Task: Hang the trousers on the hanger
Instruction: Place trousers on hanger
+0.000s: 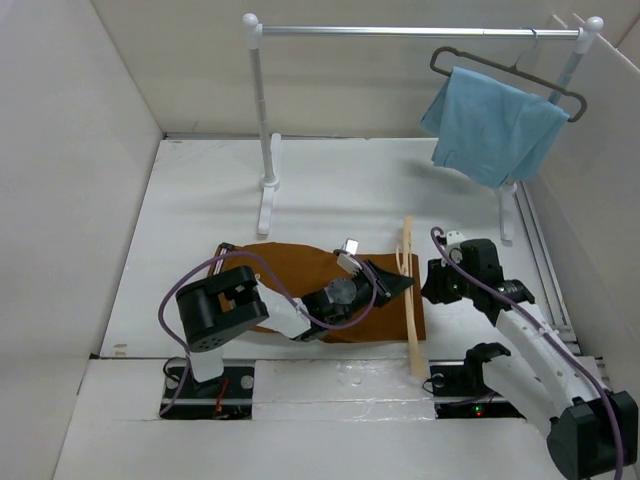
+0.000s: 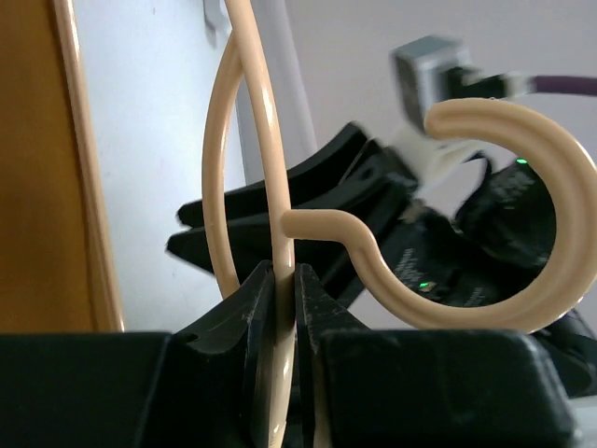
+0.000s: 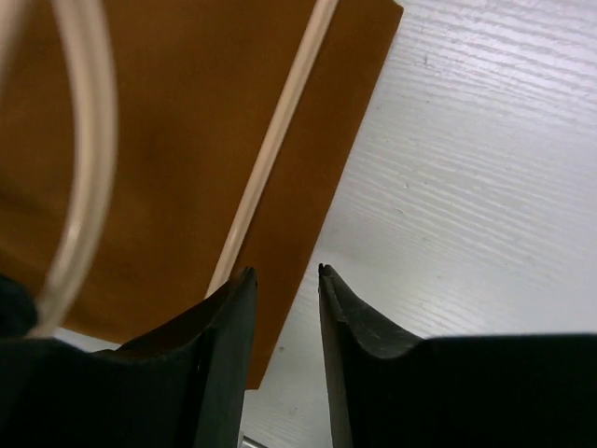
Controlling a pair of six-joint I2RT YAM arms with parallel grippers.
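Note:
The rust-brown trousers (image 1: pixel 290 280) lie folded flat on the white table; they also show in the left wrist view (image 2: pixel 37 187) and the right wrist view (image 3: pixel 177 121). The beige hanger (image 1: pixel 410 320) stands on edge over their right end. My left gripper (image 1: pixel 398 284) is shut on the hanger's curved shoulder (image 2: pixel 272 187), just below the hook (image 2: pixel 522 233). My right gripper (image 1: pixel 432 282) is open and empty, just right of the hanger. Its fingertips (image 3: pixel 244 280) hover above the trousers' right edge beside the lower bar (image 3: pixel 280 140).
A white clothes rack (image 1: pixel 262 120) stands at the back, its rail across the top. A dark grey thin hanger (image 1: pixel 500 68) with a light blue cloth (image 1: pixel 492 125) hangs at its right end. Pale walls enclose the table on the left, back and right.

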